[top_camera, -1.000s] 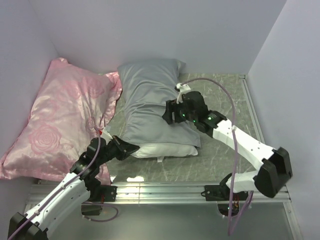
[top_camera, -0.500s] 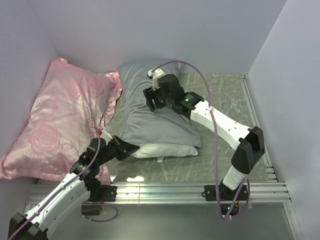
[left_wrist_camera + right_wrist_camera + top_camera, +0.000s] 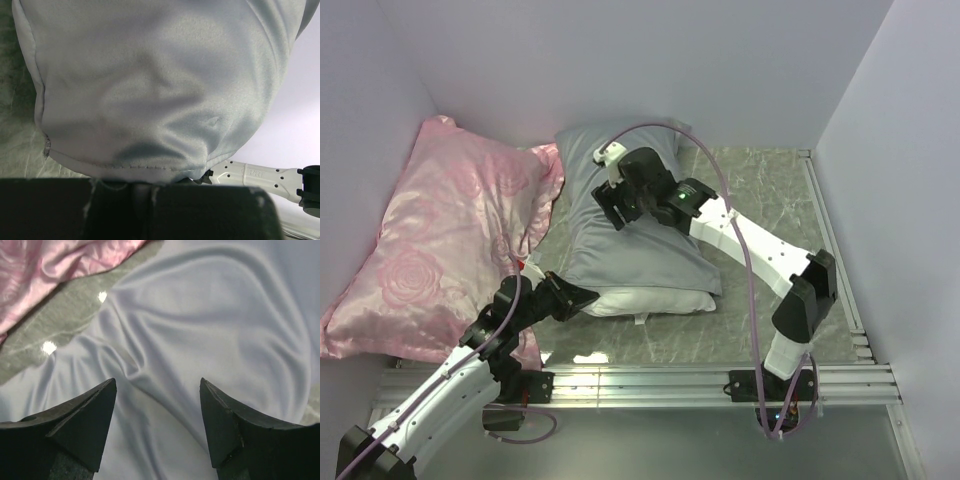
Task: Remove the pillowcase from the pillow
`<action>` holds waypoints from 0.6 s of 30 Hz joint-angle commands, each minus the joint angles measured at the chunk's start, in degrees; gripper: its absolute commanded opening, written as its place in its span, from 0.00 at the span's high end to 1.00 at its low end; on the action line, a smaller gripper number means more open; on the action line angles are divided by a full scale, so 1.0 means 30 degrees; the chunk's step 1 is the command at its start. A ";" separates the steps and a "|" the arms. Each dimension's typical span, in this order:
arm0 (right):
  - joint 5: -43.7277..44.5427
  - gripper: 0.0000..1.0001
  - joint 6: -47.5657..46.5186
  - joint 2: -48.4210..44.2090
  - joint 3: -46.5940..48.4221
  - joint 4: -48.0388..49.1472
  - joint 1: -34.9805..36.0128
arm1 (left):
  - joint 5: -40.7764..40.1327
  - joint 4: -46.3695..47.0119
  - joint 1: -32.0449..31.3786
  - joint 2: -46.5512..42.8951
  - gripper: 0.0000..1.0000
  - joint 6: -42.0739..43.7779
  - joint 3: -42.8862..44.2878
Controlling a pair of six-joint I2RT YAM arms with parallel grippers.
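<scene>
Nearest, the left claw (image 3: pixel 582 297) is pinching shut on a corner of the white pillow (image 3: pixel 655 301), which is protruding from the grey pillowcase (image 3: pixel 620 240); farther, the right claw (image 3: pixel 157 384) is hovering open above it, the pink pillow (image 3: pixel 440 230) lying just beside.

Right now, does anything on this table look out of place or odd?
Only the bedding: the white pillow pokes out of the near end of the grey pillowcase, which lies wrinkled. Nothing looks spilled or broken.
</scene>
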 commanded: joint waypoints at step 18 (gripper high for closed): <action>0.0732 0.29 -0.0233 0.1332 0.3379 -0.0510 0.0285 | 0.0920 -0.0071 -0.0018 -0.0046 0.99 0.0617 0.1295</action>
